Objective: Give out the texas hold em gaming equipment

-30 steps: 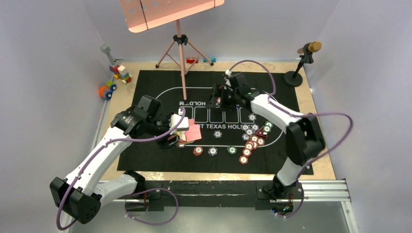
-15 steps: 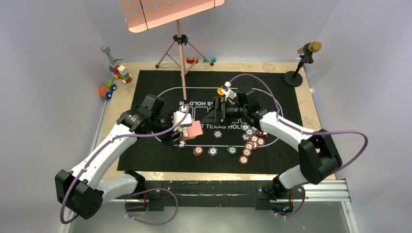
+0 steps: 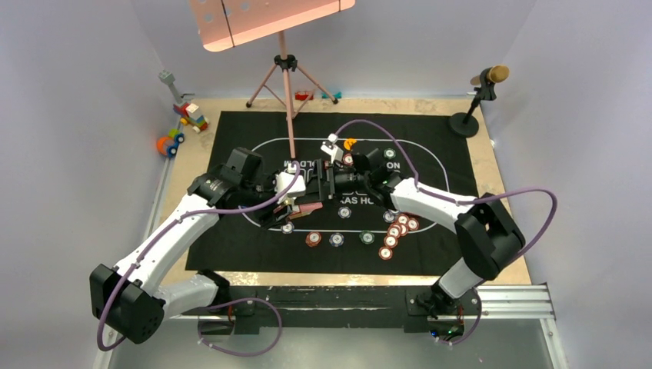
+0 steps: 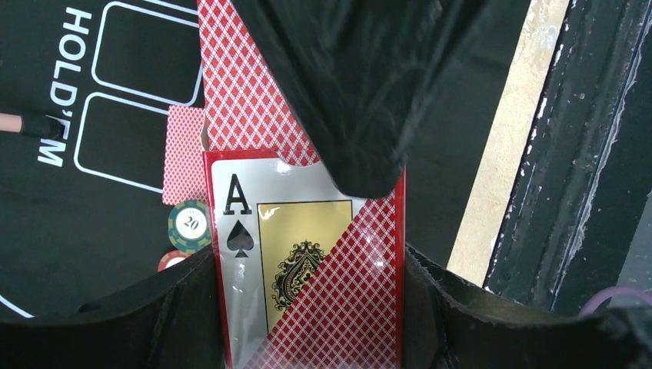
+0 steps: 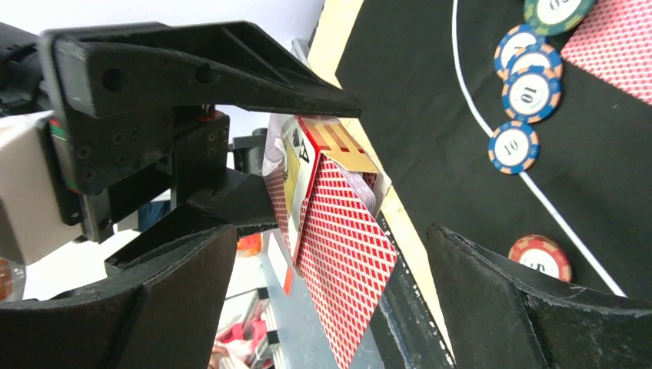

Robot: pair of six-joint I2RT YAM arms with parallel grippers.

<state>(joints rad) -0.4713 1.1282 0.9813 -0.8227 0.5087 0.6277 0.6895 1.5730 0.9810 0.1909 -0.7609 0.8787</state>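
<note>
Here the card box (image 4: pixel 323 254) is clamped by its two long sides in the left end effector (image 4: pixel 311 330), which is closed tight on it and holds it above the felt mat (image 3: pixel 231 138), left of centre. The box's top end is open, and a wad of red-backed playing cards (image 4: pixel 246 92) juts out of it.

The right end effector (image 5: pixel 330 246) faces that end with its jaws spread wide. One finger (image 5: pixel 507 307) stands on each side of the jutting cards with a gap between, and it grips nothing.

Under the box a single card (image 4: pixel 184 154) lies face down on the mat, with a green chip (image 4: pixel 189 224) just beside it. A cluster of poker chips (image 3: pixel 396 227) lies to the right, apart from the box, and three chips (image 3: pixel 336 239) sit in a row nearer the mat's front edge. A tan margin of the surface (image 3: pixel 483 157) shows around the mat.
</note>
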